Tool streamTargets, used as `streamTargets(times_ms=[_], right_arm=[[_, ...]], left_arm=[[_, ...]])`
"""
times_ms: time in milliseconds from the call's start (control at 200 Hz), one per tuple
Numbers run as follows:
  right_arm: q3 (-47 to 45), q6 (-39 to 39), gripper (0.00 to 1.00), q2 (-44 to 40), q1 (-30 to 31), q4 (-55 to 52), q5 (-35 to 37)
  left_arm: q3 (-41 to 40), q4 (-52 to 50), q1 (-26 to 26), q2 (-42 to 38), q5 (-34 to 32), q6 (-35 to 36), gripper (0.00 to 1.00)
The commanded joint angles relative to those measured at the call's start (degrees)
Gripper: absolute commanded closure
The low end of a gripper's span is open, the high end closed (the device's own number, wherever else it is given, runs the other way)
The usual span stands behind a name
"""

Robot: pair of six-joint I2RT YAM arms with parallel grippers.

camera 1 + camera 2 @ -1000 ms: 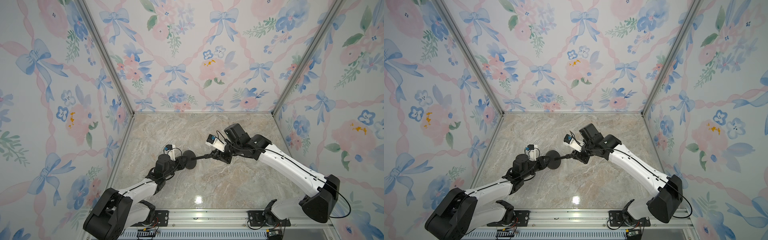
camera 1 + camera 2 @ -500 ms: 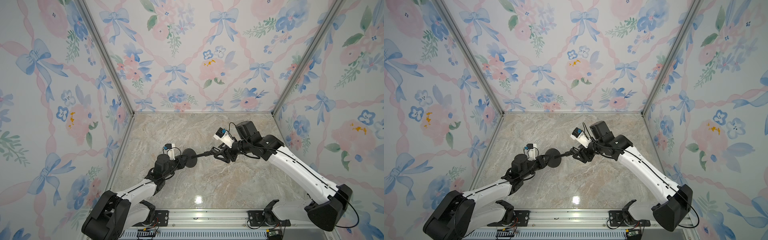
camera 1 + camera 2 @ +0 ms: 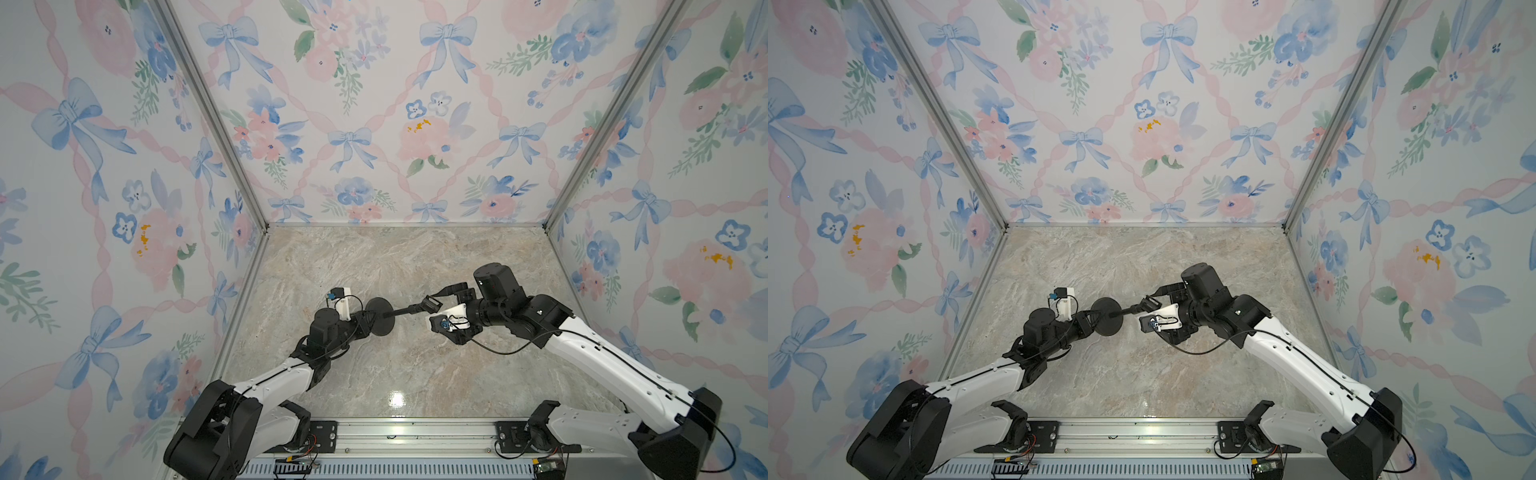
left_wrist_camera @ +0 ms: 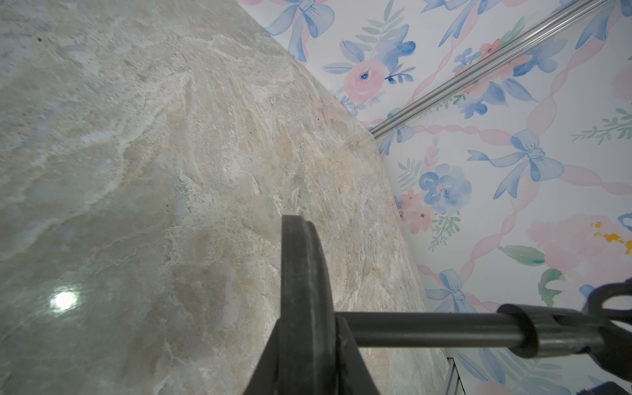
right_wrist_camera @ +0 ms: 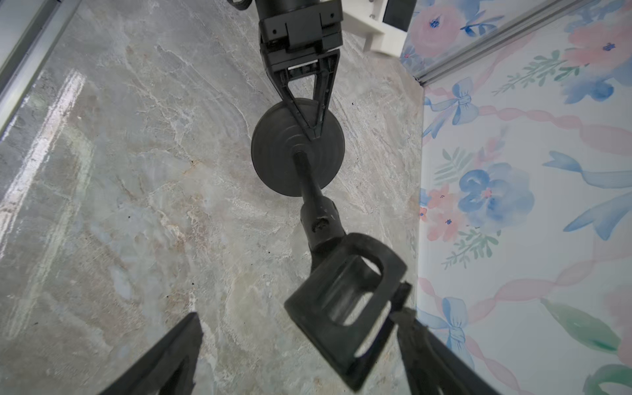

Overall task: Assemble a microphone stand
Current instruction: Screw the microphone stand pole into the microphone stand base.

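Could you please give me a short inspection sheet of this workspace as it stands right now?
Surface: marble-pattern tabletop, glossy, with a light glare near the front.
Job's things: disc base held on edge; rod seated in its centre, roughly level; clip at the rod's free end.
Clutter: nothing seen.
Grippers: left gripper shut on the disc base's rim; right gripper open, fingers either side of the clip, contact unclear.
Cables: black cable loops below the right wrist; thin cable at the left wrist camera; both clear of the stand.
Surroundings: floral wallpaper walls, aluminium corner posts, mounting rail in front.
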Motion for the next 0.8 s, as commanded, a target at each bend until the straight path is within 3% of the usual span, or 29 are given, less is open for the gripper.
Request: streamTargets(times_ms=[0, 235, 440, 635, 795], right_arm=[[4.53, -3.86, 0.13, 2.28, 1.35, -1.47, 0.19], [5.32, -0.97, 0.23, 3.87, 1.52, -3.49, 0.48], [6.32, 1.55, 0.37, 5.02, 1.46, -8.74, 0.37], [6.03, 14.62, 0.49, 5.8, 1.38, -7.19, -0.88], [5.67, 32.48, 0.56, 6.56, 1.4, -4.33, -1.34]], left_arm=[[1.26, 5.89, -0.55, -0.27, 2.93, 0.93, 1.0], [1.45, 5.89, -0.59, -0.1, 3.5, 1.33, 1.0], [1.92, 5.89, -0.64, 0.41, 4.16, 1.42, 1.0], [1.82, 5.89, -0.59, -0.18, 3.81, 1.28, 1.0], [1.83, 5.89, -0.62, -0.76, 3.5, 1.24, 1.0]])
